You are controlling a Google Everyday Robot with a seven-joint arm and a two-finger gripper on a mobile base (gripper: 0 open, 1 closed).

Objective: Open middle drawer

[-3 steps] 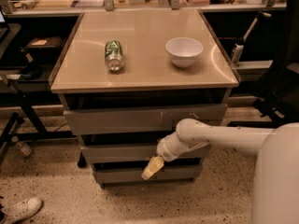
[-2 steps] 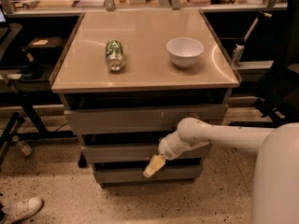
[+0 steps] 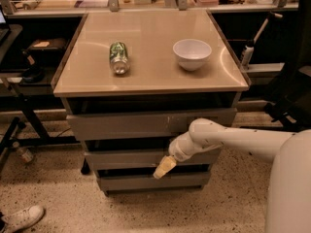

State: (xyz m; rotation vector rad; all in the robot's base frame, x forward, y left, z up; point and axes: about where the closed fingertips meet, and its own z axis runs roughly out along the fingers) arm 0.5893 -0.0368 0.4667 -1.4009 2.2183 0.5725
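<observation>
My gripper (image 3: pixel 164 167) is by the mid drawer (image 3: pixel 121 158), can't tell if it's open or shut, & drawer's not out yet.

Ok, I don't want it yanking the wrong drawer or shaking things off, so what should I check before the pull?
1. Gripper at the middle drawer: ok, at its front's lower edge, near the middle.
2. Hold on the drawer: not ok, the gripper isn't holding it.
3. Drawer pulled out: not ok, not visibly out.
4. Can on the tabletop: not ok, it lies on its side and might roll.
5. Bowl: ok, upright, back from the edges.
</observation>
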